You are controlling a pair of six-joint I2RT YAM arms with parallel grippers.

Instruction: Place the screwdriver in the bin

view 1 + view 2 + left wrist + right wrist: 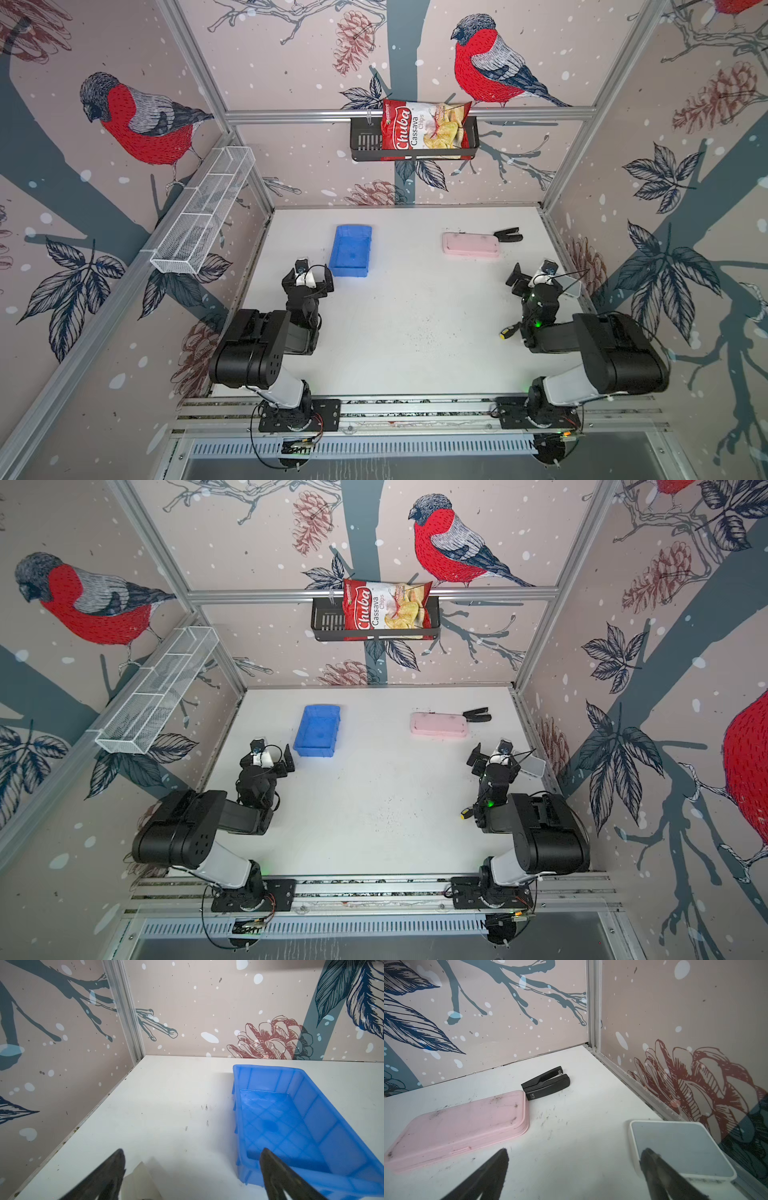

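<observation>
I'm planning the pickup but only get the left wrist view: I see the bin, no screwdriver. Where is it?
Observer: The screwdriver lies on the right side of the table, partly under the right arm; only its handle and yellow butt show.
Operator: Is the right gripper free?
Observer: Yes. The right gripper is open and empty, pointing toward the far right corner, away from the screwdriver.
Operator: Anything between the screwdriver and the bin?
Observer: Nothing I can see. The pink tray sits farther back, off the line to the bin.
</observation>
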